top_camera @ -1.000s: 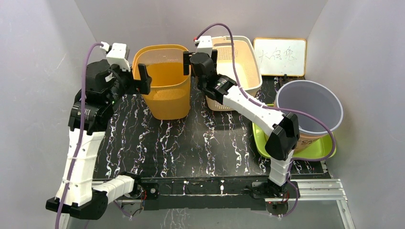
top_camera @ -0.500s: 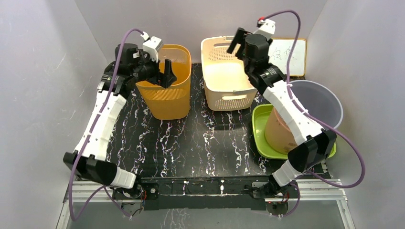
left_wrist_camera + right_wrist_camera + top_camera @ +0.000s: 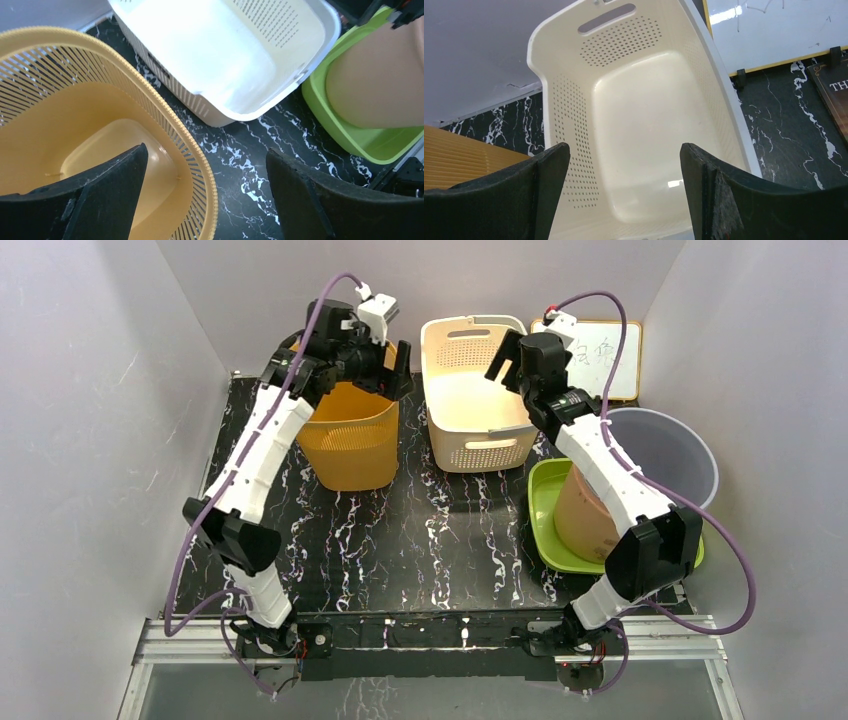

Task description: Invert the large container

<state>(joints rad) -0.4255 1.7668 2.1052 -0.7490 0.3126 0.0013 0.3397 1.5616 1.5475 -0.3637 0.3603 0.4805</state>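
Note:
Three containers stand upright on the black marbled table: an orange mesh basket, a cream rectangular basket and a wide grey-rimmed tan bucket. My left gripper is open above the orange basket's right rim. In the left wrist view that rim runs between the fingers of the left gripper, without touching them. My right gripper is open and empty above the cream basket's back right part. In the right wrist view the cream basket fills the gap of the right gripper.
The bucket stands in a green tray at the right. A whiteboard leans on the back wall behind it. Grey walls close in on both sides. A strip of table separates the two baskets.
My left gripper has swung from the orange basket's left side to over its right rim. My right gripper has moved from between the baskets to over the cream basket's right side.

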